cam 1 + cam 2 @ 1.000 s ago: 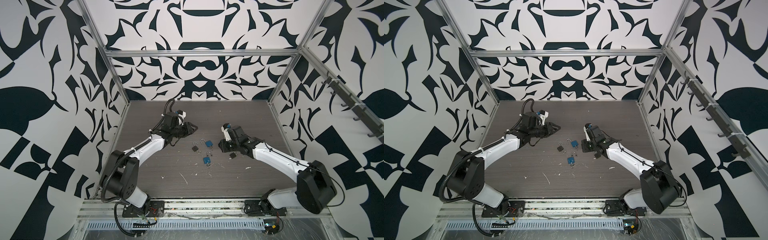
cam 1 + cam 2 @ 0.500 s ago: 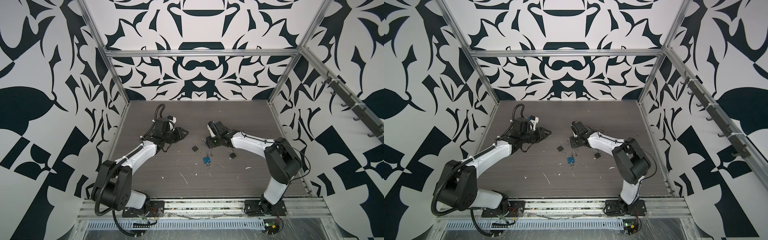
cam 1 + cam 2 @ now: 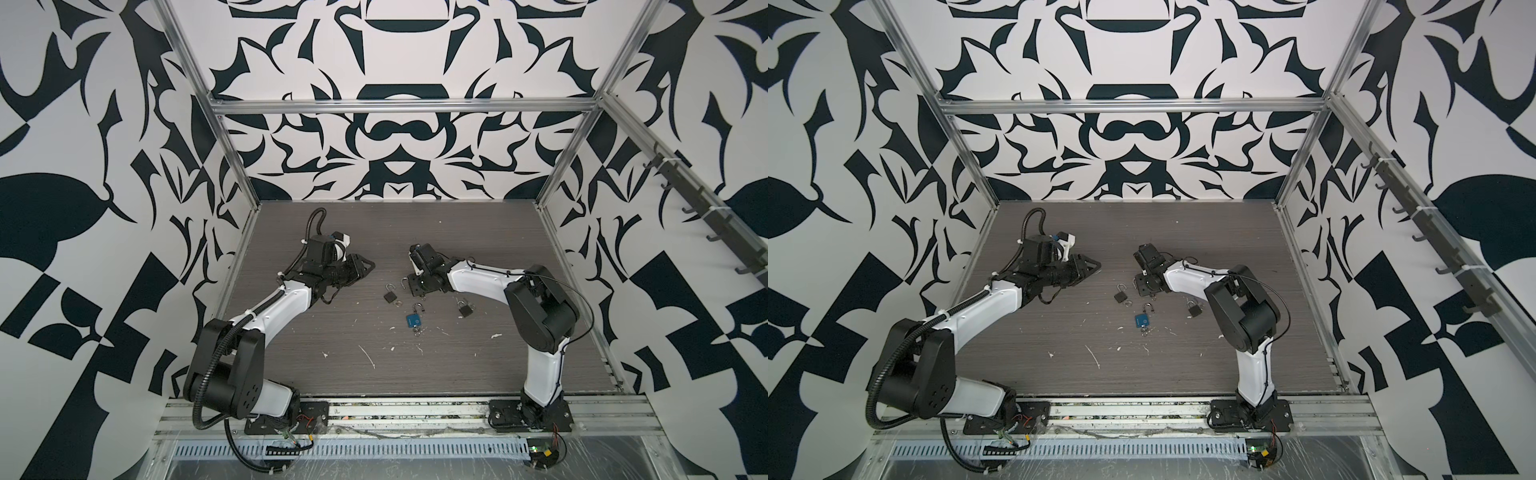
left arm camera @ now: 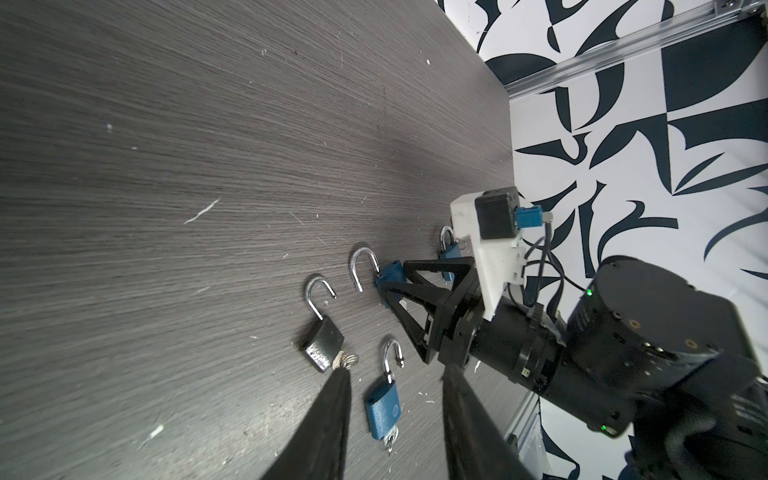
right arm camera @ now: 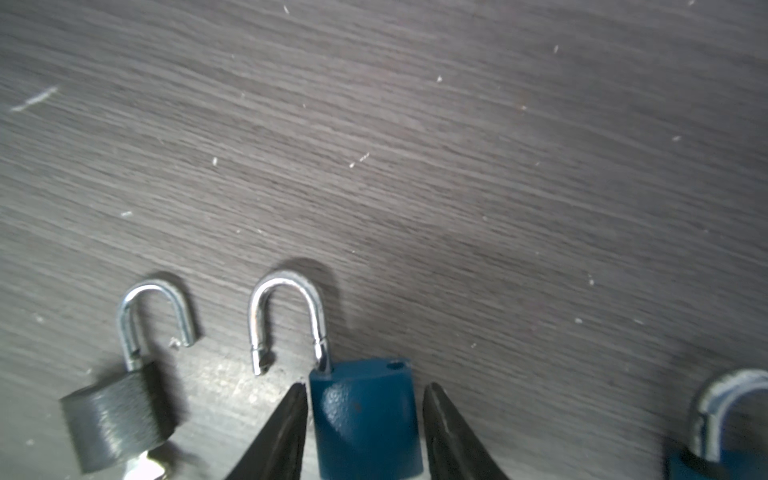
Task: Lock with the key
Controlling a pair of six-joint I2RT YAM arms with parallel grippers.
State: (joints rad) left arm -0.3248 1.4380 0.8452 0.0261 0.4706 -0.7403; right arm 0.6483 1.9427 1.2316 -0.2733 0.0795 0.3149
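Note:
Several padlocks with open shackles lie mid-table. My right gripper point(image 5: 363, 386) is open and low on the table, its fingers astride the body of a blue padlock point(image 5: 365, 419), with a gap at one finger. In both top views only that lock's shackle point(image 3: 403, 284) shows beside the right gripper point(image 3: 410, 286). A second blue padlock point(image 3: 413, 320) point(image 4: 382, 409) lies nearer the front with a key point(image 4: 390, 440) in its base. My left gripper point(image 3: 368, 266) point(image 4: 395, 372) hovers open and empty, left of the locks.
A black padlock point(image 3: 390, 296) point(image 5: 116, 424) with a key ring point(image 4: 347, 360) lies just left of the straddled lock. Another dark padlock point(image 3: 465, 308) lies right of the right gripper. White specks dot the dark wood tabletop point(image 3: 374, 365). Patterned walls enclose three sides.
My right gripper has swung left and come down over the blue padlock, with its elbow folding up. My left gripper has drawn back to the left.

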